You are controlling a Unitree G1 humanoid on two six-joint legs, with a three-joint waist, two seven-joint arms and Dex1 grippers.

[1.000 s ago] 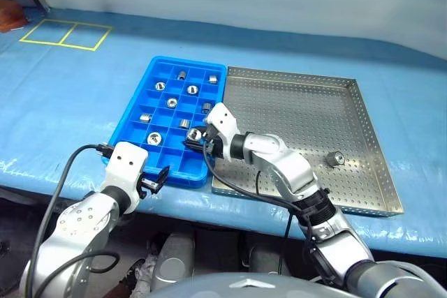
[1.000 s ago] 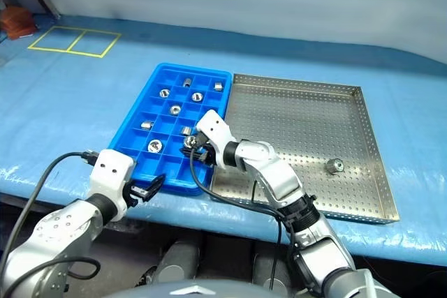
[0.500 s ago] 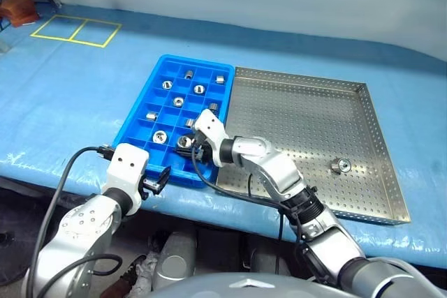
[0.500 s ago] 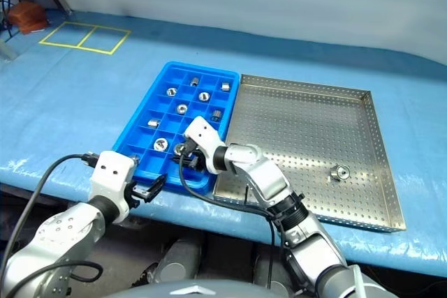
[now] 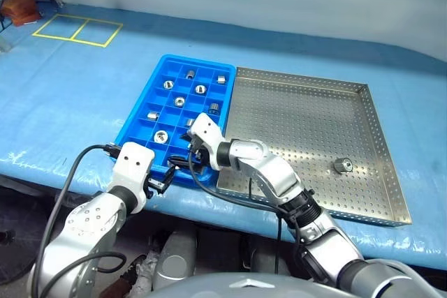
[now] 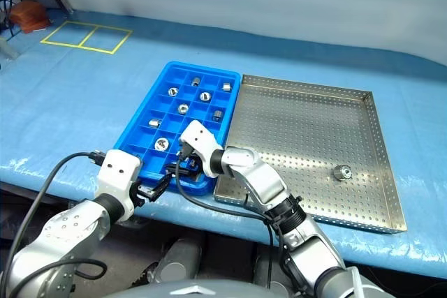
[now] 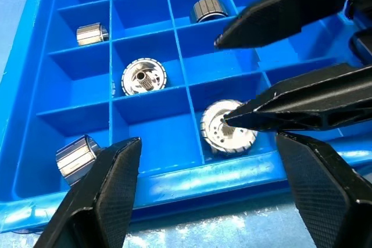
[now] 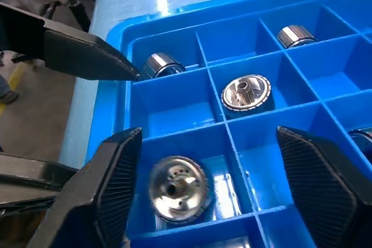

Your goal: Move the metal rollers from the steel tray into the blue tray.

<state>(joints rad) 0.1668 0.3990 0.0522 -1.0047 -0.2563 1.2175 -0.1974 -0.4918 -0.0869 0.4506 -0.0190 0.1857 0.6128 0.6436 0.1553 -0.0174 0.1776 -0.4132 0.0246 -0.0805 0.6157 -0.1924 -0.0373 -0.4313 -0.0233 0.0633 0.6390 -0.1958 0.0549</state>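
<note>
Since the earlier frame the right gripper (image 8: 192, 201) has spread wide over the roller (image 8: 178, 188) in the blue tray (image 5: 133, 120) cell directly beneath its fingers. The left gripper (image 7: 203, 196), also wide and empty, hovers at the tray's near edge. Several metal rollers (image 5: 200, 89) sit farther off in other cells; one roller (image 5: 341, 166) remains in the steel tray (image 5: 377, 137), seen from the head views.

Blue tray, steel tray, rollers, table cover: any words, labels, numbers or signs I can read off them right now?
No readable text in any view.
Blue tray: no label or number on its walls or grid.
Steel tray: only perforations, no stamp visible.
Metal rollers: ribbed rims, no engraving legible.
Table cover: the one sign is a yellow tape rectangle, split in two, with no writing.
</note>
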